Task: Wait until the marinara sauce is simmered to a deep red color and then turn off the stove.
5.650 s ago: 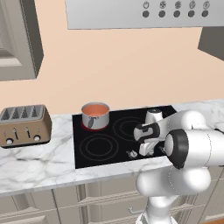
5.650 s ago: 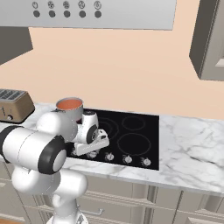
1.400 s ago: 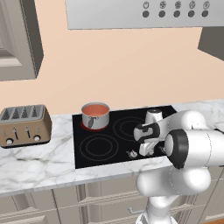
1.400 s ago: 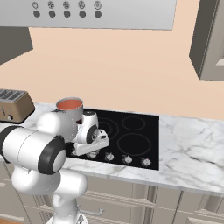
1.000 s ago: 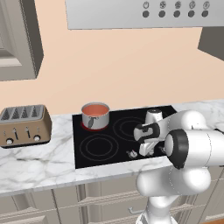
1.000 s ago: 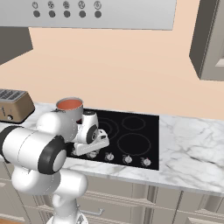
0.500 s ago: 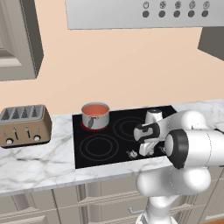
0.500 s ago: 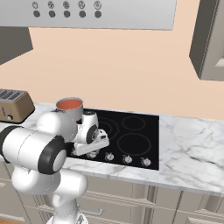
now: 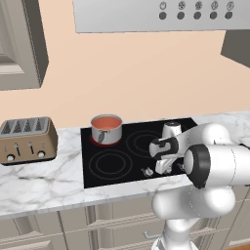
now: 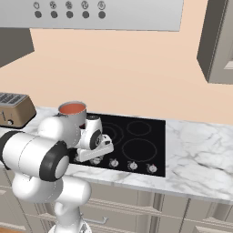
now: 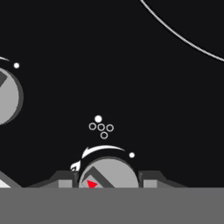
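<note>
The marinara sauce (image 9: pixel 106 122) is an orange-red pool in a steel saucepan (image 9: pixel 107 134) on the stove's (image 9: pixel 126 163) back left burner, which glows red under the pan. From the right base view the sauce (image 10: pixel 72 108) looks the same colour. My gripper (image 9: pixel 161 168) points down at the stove's front edge, over the row of silver knobs (image 10: pixel 132 165). In the hand view, a grey knob (image 11: pixel 108 174) with a red mark sits between my fingertips (image 11: pixel 65 179), which flank it closely. The gripper (image 11: pixel 108 180) is open.
A brown four-slot toaster (image 9: pixel 27 139) stands on the marble counter (image 9: pixel 34 183) left of the stove. The grey hood (image 9: pixel 161 14) hangs above. A second knob (image 11: pixel 6 96) lies at the left in the hand view. Wall cabinets (image 10: pixel 218 41) flank the hood.
</note>
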Tool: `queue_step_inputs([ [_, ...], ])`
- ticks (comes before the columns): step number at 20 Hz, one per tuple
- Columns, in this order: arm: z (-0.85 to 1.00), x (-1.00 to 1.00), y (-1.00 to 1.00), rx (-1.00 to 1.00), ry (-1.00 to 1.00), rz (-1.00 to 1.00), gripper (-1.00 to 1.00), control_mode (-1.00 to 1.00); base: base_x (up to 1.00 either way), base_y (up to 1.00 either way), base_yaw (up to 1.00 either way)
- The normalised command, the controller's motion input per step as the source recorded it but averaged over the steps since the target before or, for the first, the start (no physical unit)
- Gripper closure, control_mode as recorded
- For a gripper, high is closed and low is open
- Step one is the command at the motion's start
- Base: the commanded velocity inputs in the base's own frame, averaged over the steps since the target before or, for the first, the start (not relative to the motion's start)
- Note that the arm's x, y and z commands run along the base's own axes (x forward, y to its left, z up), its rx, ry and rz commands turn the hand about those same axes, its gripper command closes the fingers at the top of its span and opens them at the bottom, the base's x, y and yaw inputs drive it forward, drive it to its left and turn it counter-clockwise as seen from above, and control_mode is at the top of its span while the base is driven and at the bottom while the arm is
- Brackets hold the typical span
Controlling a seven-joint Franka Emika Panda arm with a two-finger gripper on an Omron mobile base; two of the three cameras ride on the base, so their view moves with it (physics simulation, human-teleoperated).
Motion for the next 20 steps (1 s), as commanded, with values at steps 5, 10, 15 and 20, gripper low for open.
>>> queue_step_inputs([
  [5,0.0,0.0,0.0,0.0,0.0,0.0,1.0,-1.0,0.0,0.0,0.0],
  [10,0.0,0.0,0.0,0.0,0.0,0.0,1.0,-1.0,0.0,0.0,0.0],
  [15,0.0,0.0,0.0,0.0,0.0,0.0,1.0,-1.0,0.0,0.0,0.0],
  [20,0.0,0.0,0.0,0.0,0.0,0.0,1.0,-1.0,0.0,0.0,0.0],
])
